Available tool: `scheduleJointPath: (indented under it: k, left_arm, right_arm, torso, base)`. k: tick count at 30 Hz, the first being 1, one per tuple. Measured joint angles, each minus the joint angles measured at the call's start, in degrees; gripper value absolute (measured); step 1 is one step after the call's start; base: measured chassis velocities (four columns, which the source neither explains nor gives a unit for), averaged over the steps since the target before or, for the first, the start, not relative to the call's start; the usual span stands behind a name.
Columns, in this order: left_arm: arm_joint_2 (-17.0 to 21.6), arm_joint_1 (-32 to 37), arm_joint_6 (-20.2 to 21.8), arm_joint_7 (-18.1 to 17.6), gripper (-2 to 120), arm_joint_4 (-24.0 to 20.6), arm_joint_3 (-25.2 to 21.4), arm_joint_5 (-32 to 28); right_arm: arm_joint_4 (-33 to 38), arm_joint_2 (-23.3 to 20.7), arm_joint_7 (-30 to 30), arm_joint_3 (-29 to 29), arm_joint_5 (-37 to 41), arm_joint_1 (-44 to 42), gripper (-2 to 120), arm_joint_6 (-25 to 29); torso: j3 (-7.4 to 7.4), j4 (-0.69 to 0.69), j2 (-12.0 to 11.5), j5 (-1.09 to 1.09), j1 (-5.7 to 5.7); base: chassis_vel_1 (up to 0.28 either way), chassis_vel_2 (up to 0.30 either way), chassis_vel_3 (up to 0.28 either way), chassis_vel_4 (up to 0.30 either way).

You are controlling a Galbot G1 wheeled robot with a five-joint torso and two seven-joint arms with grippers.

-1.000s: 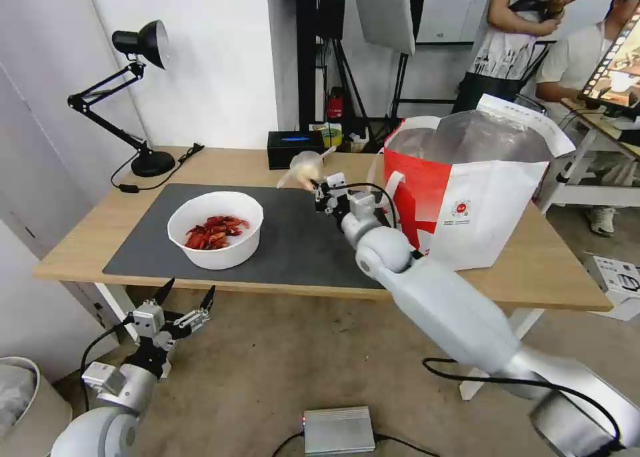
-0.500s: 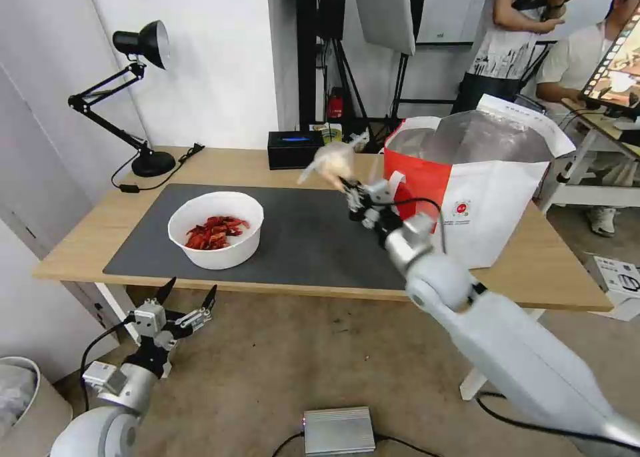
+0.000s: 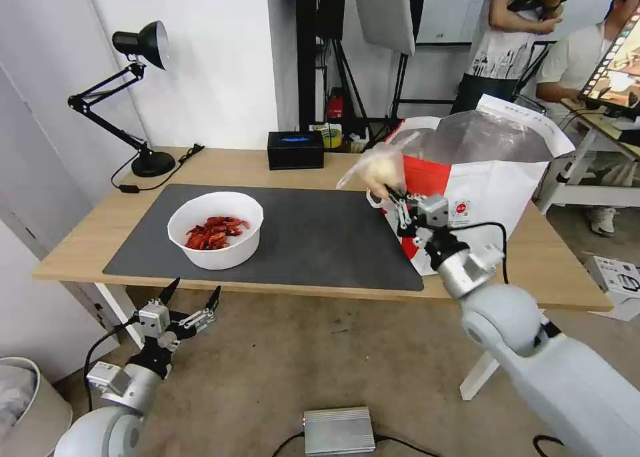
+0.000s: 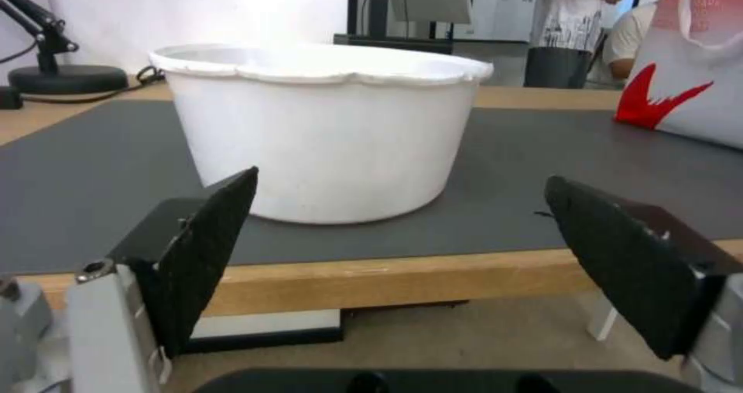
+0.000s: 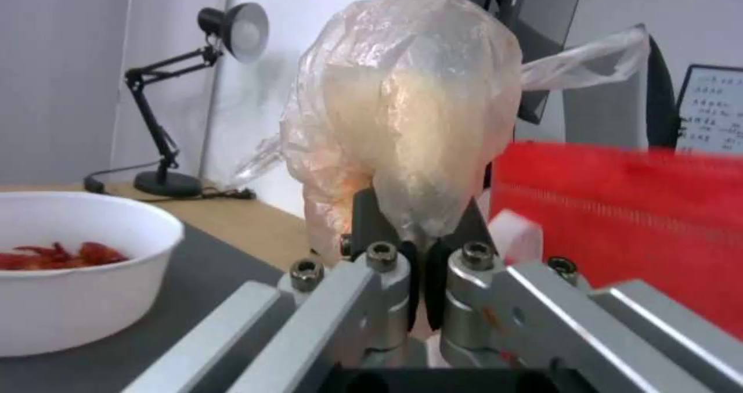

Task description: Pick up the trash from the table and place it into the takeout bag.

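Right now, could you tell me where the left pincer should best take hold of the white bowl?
Probably the near rim of the white bowl, from above: its wall looks wider than the open left pincer, which is in front of the table edge.

Foil-lined bag — wood table

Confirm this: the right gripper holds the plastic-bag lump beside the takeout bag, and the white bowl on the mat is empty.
One detail is wrong: the white bowl holds red scraps, as the head view shows. The rest stands: the right gripper holds the plastic-bag lump beside the takeout bag.
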Motion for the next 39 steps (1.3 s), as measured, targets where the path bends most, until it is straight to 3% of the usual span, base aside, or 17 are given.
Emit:
scheduleJointPath:
  k: [11,20,27,34,39]
  left_arm:
    - [-0.3,0.6,-0.1,0.0,100,-0.7,-0.1,0.0]
    - [-0.4,1.3,-0.3,0.1,100,-0.9,-0.1,0.2]
    - [-0.6,1.5,-0.4,0.2,100,-1.3,0.1,0.6]
    - [-0.6,1.6,-0.4,0.2,100,-1.6,0.3,0.9]
    - [-0.8,1.5,-0.4,0.2,100,-1.7,0.3,1.2]
  right_arm:
    - [2.5,8.5,-3.8,9.5,-3.1,-10.6,2,5.6]
    - [5.5,12.9,-5.6,20.0,2.7,-13.3,2,8.6]
    - [6.2,10.1,-1.5,23.1,7.9,-9.8,1,7.1]
    - [5.0,5.3,5.7,23.2,12.8,-1.9,1,1.0]
    - [2.1,-0.8,10.1,22.1,16.5,4.3,1,-5.3]
  torso:
    - [0.0,0.0,0.0,0.0,0.01]
    - [0.0,0.0,0.0,-0.01,0.0]
    - [0.01,0.0,0.0,0.0,0.0]
    - [0.01,0.0,0.0,0.0,0.01]
    - [0.01,0.0,0.0,0.0,0.01]
  base:
    - [0.0,0.0,0.0,0.0]
    - [0.0,0.0,0.0,0.0]
    - [0.0,0.0,0.0,0.0]
    - [0.0,0.0,0.0,0.0]
    - [0.0,0.0,0.0,0.0]
